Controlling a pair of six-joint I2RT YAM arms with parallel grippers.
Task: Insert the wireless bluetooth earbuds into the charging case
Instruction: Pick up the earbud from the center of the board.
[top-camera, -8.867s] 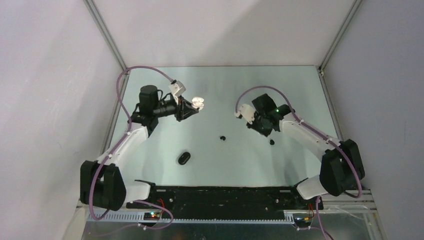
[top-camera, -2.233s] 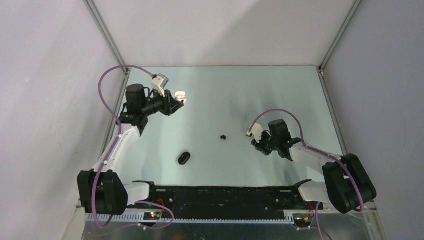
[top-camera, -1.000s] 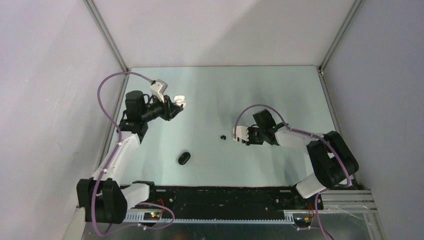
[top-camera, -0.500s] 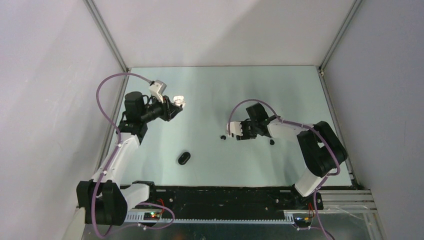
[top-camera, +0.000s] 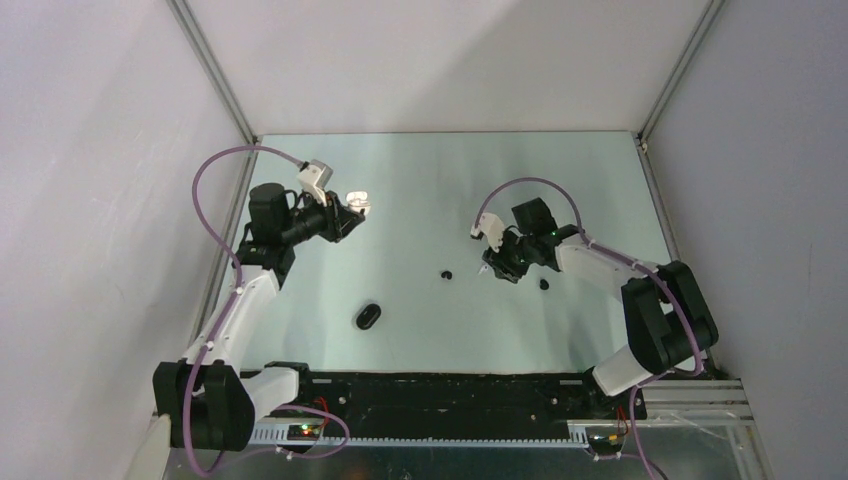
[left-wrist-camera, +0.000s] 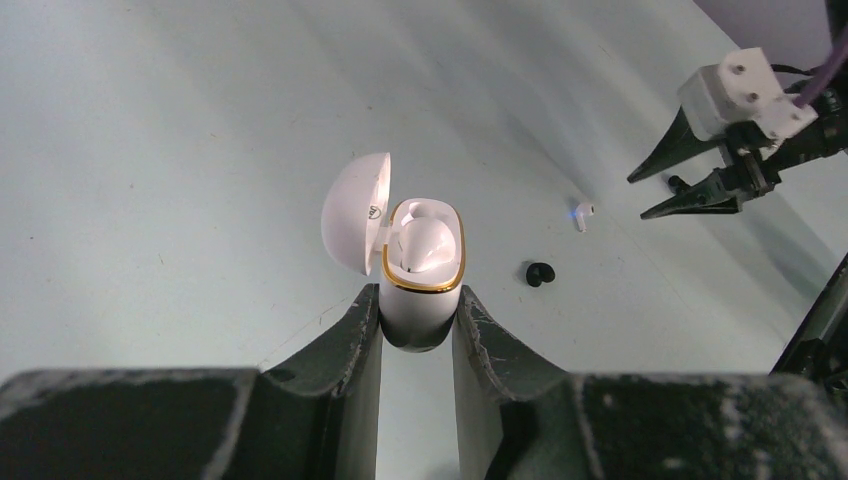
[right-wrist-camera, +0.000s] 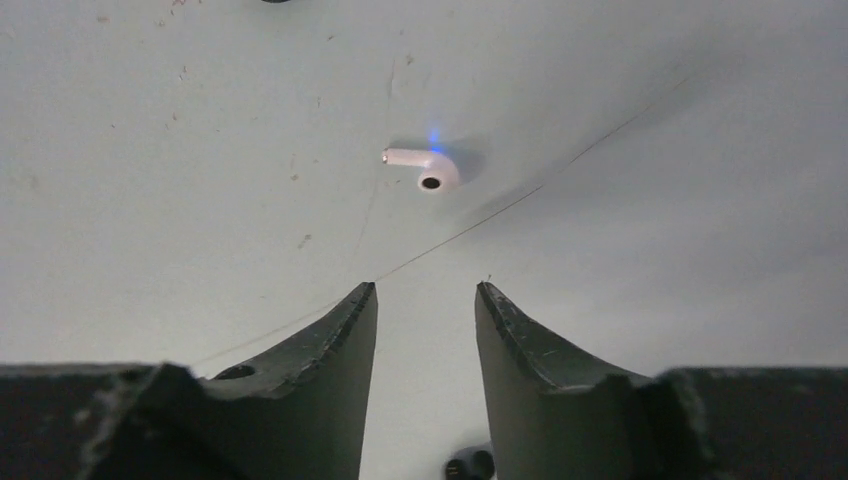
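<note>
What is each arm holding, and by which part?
Left gripper clamps the white charging case by the sides of its lower body, lid open. Right gripper holds nothing; the white earbud lies ahead of its open jaws.

Your table (top-camera: 430, 175) is a pale, glossy sheet, lightly scuffed in the right wrist view. You have four items lying on it:
- A black case (top-camera: 368, 316), near-left of centre.
- A central black earbud (top-camera: 446, 273).
- A right-hand black earbud (top-camera: 543, 284), well apart from the central one.
- A white earbud (right-wrist-camera: 425, 168), its blue light lit, near the central bud and not touching it.
</note>
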